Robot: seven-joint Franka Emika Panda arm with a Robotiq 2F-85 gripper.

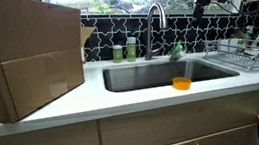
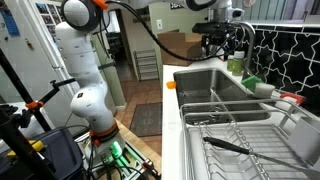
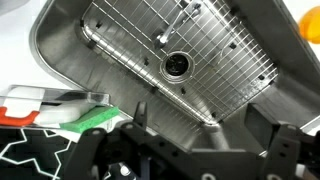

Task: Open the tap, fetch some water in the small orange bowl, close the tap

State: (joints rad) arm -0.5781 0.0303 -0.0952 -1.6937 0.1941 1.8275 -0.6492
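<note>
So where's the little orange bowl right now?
In an exterior view the small orange bowl sits on the front rim of the sink, across the basin from the tap; the wrist view catches it in its top right corner.

tap (image 1: 155,24): just one
small orange bowl (image 1: 180,83): one
green bottles (image 1: 118,53): two, side by side
cardboard box (image 1: 22,56): one, big
sink (image 1: 140,73): one basin
dish rack (image 1: 253,54): one
wire grid (image 3: 220,60) in the basin: one
drain (image 3: 176,64): one
</note>
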